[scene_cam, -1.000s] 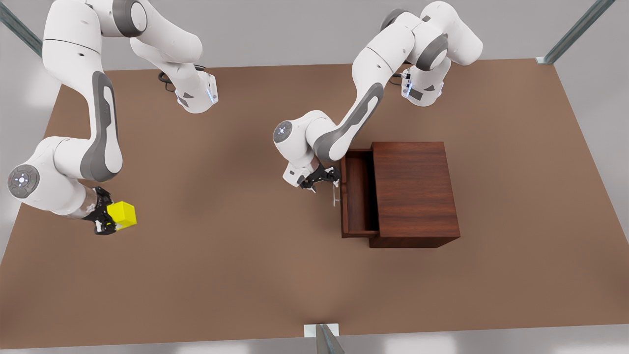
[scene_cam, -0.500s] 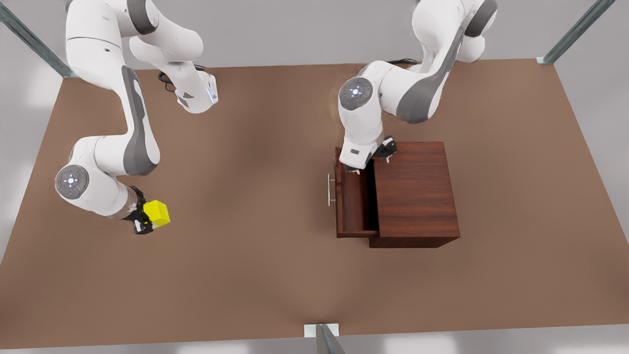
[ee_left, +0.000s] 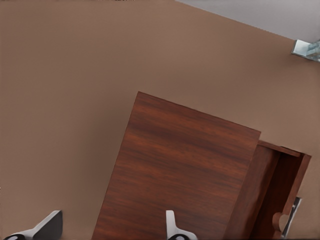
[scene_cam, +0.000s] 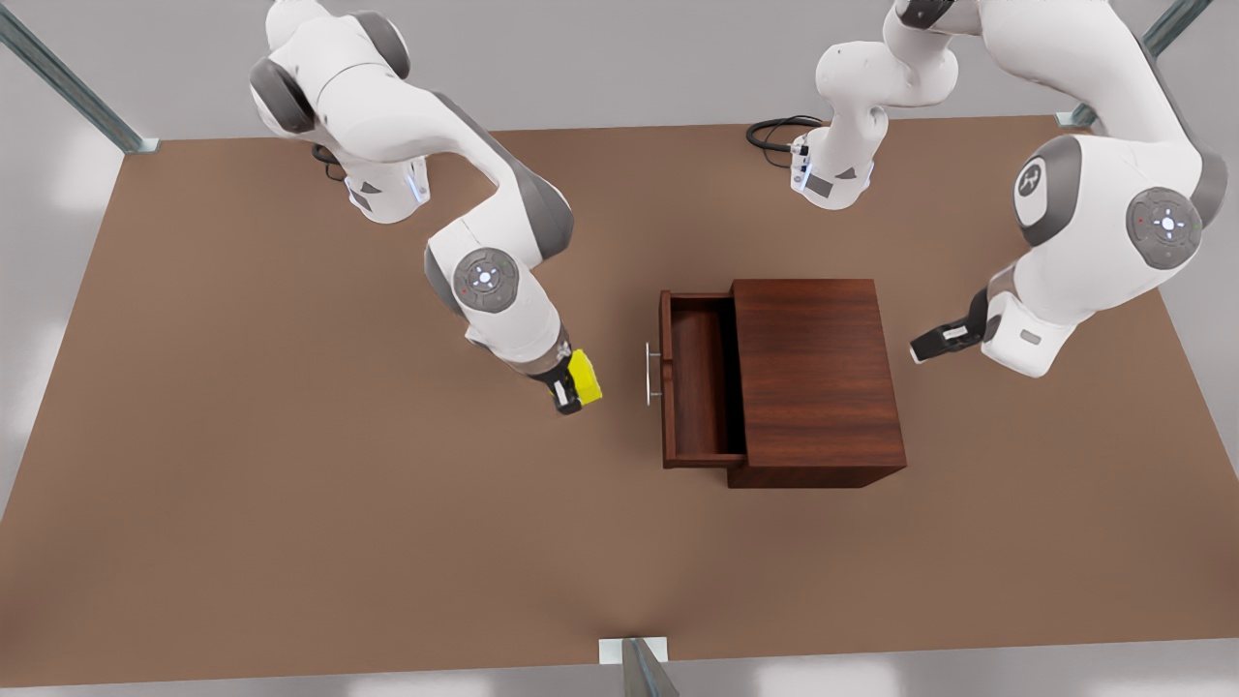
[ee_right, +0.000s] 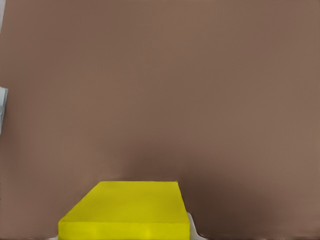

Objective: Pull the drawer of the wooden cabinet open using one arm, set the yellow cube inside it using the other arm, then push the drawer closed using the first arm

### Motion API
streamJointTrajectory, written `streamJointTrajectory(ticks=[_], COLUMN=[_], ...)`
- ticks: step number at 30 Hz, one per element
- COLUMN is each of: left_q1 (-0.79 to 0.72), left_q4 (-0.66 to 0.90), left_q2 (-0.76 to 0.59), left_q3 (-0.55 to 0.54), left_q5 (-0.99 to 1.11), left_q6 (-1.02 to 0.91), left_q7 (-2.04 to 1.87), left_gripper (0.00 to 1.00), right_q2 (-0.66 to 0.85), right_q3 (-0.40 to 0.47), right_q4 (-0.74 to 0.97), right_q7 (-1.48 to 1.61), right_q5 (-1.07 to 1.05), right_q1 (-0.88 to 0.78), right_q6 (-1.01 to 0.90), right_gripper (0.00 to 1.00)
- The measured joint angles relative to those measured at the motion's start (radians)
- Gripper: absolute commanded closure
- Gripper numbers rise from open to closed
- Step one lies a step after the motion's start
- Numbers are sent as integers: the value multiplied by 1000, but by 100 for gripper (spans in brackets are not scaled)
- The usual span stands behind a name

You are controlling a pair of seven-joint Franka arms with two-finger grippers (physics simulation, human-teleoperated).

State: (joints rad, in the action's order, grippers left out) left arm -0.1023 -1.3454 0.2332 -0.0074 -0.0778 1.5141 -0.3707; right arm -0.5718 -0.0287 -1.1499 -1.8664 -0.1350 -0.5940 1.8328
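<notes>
Two arms share our table (scene_cam: 290, 503). We see the wooden cabinet (scene_cam: 818, 378) with its drawer (scene_cam: 699, 379) pulled out toward the front view's left, long axis running front to back. Our left gripper (scene_cam: 931, 344) waits, fingers spread and empty, just past the cabinet's far side. Our right gripper (scene_cam: 571, 387) clamps the yellow cube (scene_cam: 584, 376) near the drawer's handle (scene_cam: 649, 375); the open tray lies just beyond, toward the front view's right.

The drawer (scene_cam: 699, 379) stands pulled out of the cabinet (scene_cam: 818, 382) toward the front view's left. The right gripper (scene_cam: 573, 385) clamps the cube (scene_cam: 584, 377) just beside the handle (scene_cam: 649, 374). The left gripper (scene_cam: 927, 346) hangs near the cabinet's far side.
</notes>
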Motion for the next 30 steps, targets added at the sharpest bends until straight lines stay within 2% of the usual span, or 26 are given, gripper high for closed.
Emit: streamJointTrajectory(ticks=[6, 13, 14, 15, 16, 21, 22, 28, 30], left_q1=[-3, 12, 15, 16, 11, -24, -34, -81, -111], left_q4=[16, -8, -9, -12, -18, -23, -24, -23, -22], left_q2=[13, 1, 1, 1, 2, 15, 19, 67, 72], left_q3=[0, 12, 15, 15, 13, -2, -4, -5, -5], left_q5=[-1, -3, -3, -3, -2, -10, -11, -43, -47], left_q6=[-36, -55, -55, -57, -58, -60, -61, -12, 9], left_q7=[123, 223, 225, 218, 206, 58, 16, -291, -395], left_gripper=[0, 0, 43, 77, 100, 100, 100, 100, 100], right_q2=[-119, -269, -286, -299, -310, -376, -382, -373, -309], right_q3=[-57, -43, -33, -27, -23, -14, -13, -10, -22], right_q4=[130, 242, 258, 267, 273, 318, 324, 330, 329], right_q7=[-286, -535, -563, -590, -615, -723, -741, -827, -839], right_q5=[-9, -5, -4, -4, -3, 9, 9, 25, 26], right_q1=[-67, -173, -188, -197, -204, -238, -243, -236, -133], right_q6=[52, 120, 124, 128, 132, 147, 149, 145, 105], right_gripper=[32, 32, 32, 32, 32, 32, 0, 0, 0])
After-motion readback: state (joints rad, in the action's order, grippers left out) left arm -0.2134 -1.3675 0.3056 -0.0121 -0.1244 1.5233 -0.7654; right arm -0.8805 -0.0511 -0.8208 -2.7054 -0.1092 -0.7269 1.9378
